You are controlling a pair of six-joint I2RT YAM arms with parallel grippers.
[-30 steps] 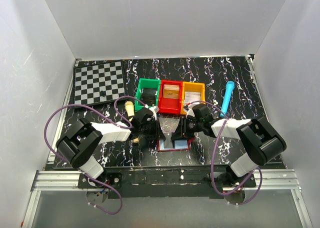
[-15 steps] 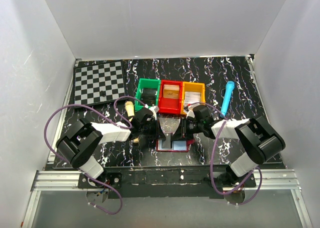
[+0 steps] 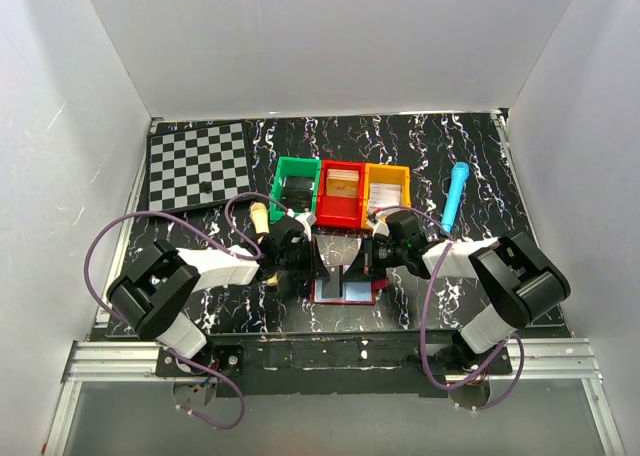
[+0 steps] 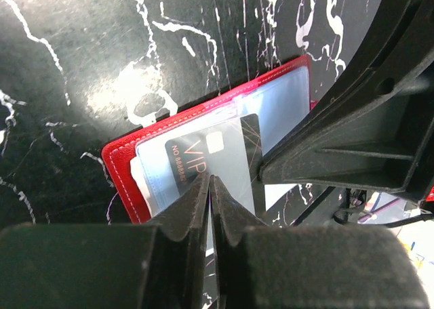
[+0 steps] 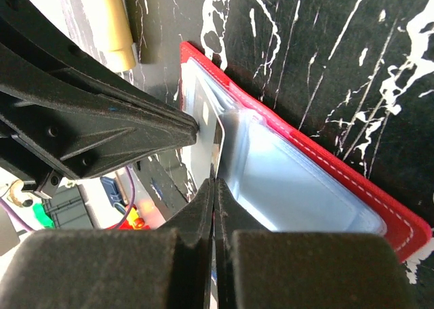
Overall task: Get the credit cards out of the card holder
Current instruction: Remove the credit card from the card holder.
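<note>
Card holder (image 3: 348, 292), at the table's (image 3: 480, 156) near middle, is clamped by the right gripper (image 5: 214, 183) so the card (image 4: 203, 150) pinched by the left gripper (image 4: 209, 183) can be freed.

The card holder (image 3: 346, 290) is lying at the near middle of the table (image 3: 420, 146), a card (image 4: 203, 156) sitting in it. The left gripper (image 3: 318, 267) is reaching in from its 9 o'clock and the right gripper (image 3: 353, 267) from 3. A row of bins (image 3: 340, 220) is standing at 12, a chessboard (image 3: 198, 164) lying at 10 and a toy microphone at 2.

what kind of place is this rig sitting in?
Probably a lab data-collection cell: white panel walls box in a marbled black table, two arms sit by an aluminium rail, plus props: chessboard, coloured bins.
</note>
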